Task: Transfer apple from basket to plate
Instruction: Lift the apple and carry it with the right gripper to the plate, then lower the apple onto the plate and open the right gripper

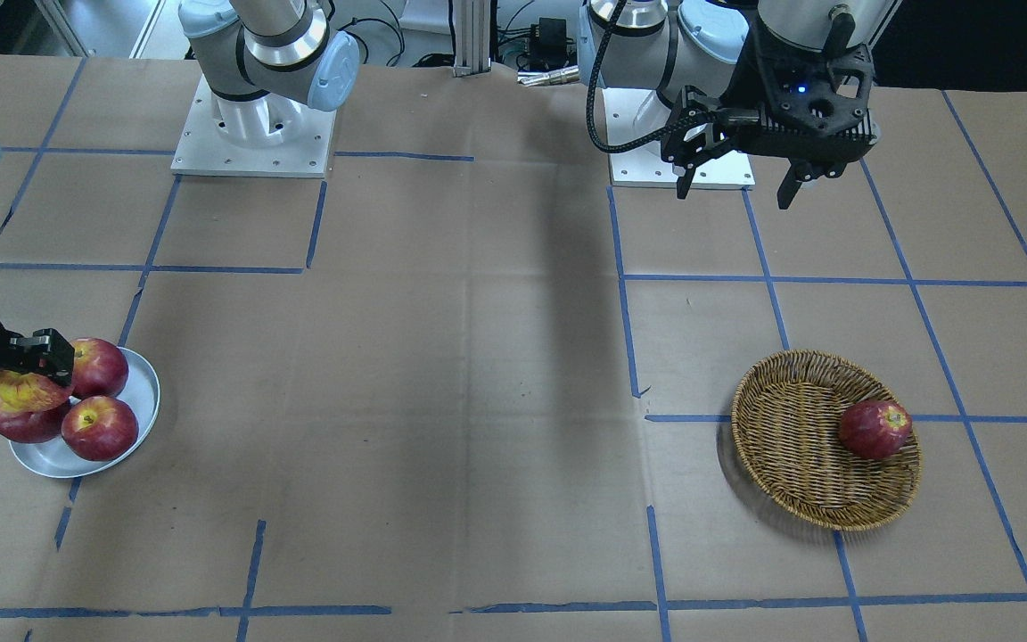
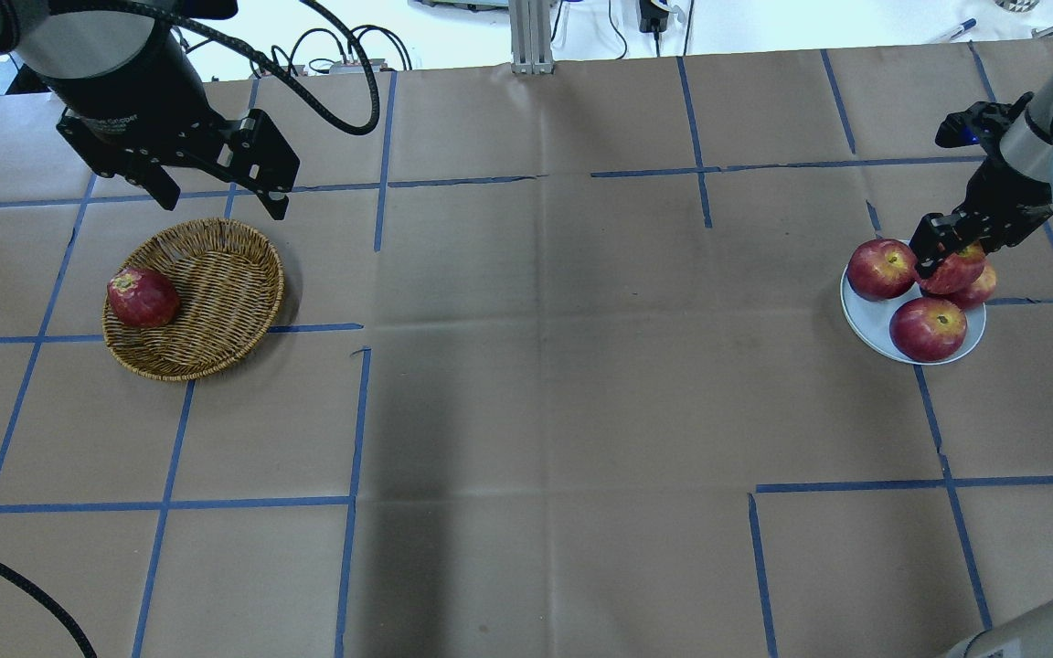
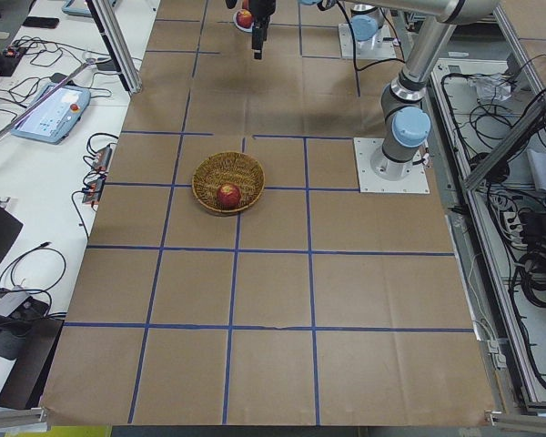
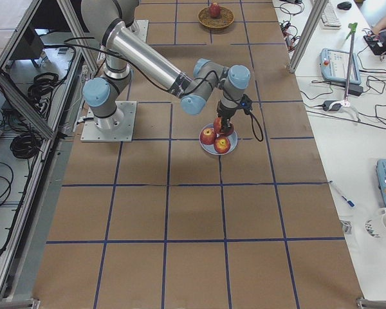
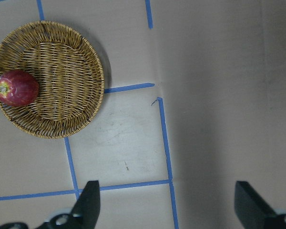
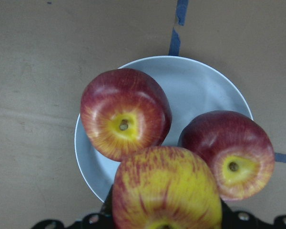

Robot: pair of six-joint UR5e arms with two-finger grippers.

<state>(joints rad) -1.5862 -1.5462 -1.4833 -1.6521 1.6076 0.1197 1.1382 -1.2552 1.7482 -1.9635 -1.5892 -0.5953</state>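
Note:
The yellow, red-streaked apple (image 1: pixel 26 390) is held in my right gripper (image 1: pixel 39 374), which is shut on it just over the white plate (image 1: pixel 144 403). It fills the bottom of the right wrist view (image 6: pixel 167 191) above the plate (image 6: pixel 200 90). In the overhead view the apple (image 2: pixel 958 271) sits over the plate's far side (image 2: pixel 863 320). I cannot tell whether it touches the apples below. The wicker basket (image 2: pixel 216 283) is on the other side of the table. My left gripper (image 2: pixel 222 206) hangs open and empty above the table just past the basket (image 5: pixel 62 81).
Three dark red apples lie on the plate, one (image 2: pixel 929 329) at the near rim and one (image 2: pixel 881 268) at the left. One dark red apple (image 2: pixel 143 297) lies in the basket's left part. Blue tape lines cross the brown table.

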